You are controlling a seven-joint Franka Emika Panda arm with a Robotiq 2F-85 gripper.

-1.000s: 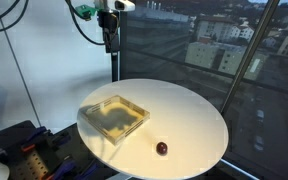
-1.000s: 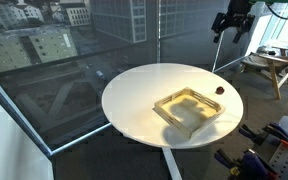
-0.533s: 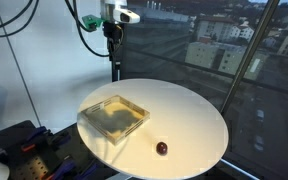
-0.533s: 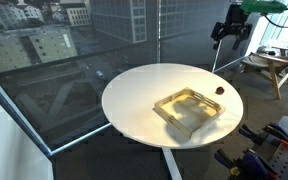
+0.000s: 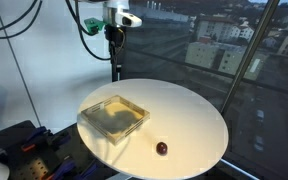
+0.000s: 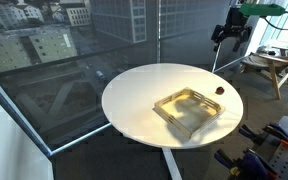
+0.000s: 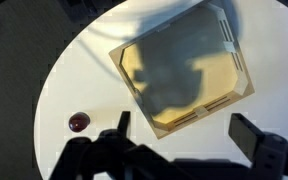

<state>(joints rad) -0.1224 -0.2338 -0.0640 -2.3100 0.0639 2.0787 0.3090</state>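
Note:
My gripper [image 5: 113,36] hangs high above the far edge of the round white table [image 5: 189,120], open with nothing between its fingers; it also shows at the upper right as the gripper [image 6: 231,34]. In the wrist view the gripper [image 7: 184,135] frames bare tabletop just below a shallow square yellowish tray [image 7: 184,68]. The tray [image 5: 114,116] lies flat on the table and appears as the tray [image 6: 191,107] too. A small dark red round fruit [image 7: 79,122] rests on the table apart from the tray, seen as the fruit [image 5: 162,148] and the fruit [image 6: 219,89].
Large windows with a city view [image 5: 234,40] stand behind the table. A dark cart with tools [image 5: 24,150] sits beside the table. A wooden chair [image 6: 269,66] stands in the background.
The gripper has shifted slightly sideways and a little lower over the last second. The tray and the fruit have not moved.

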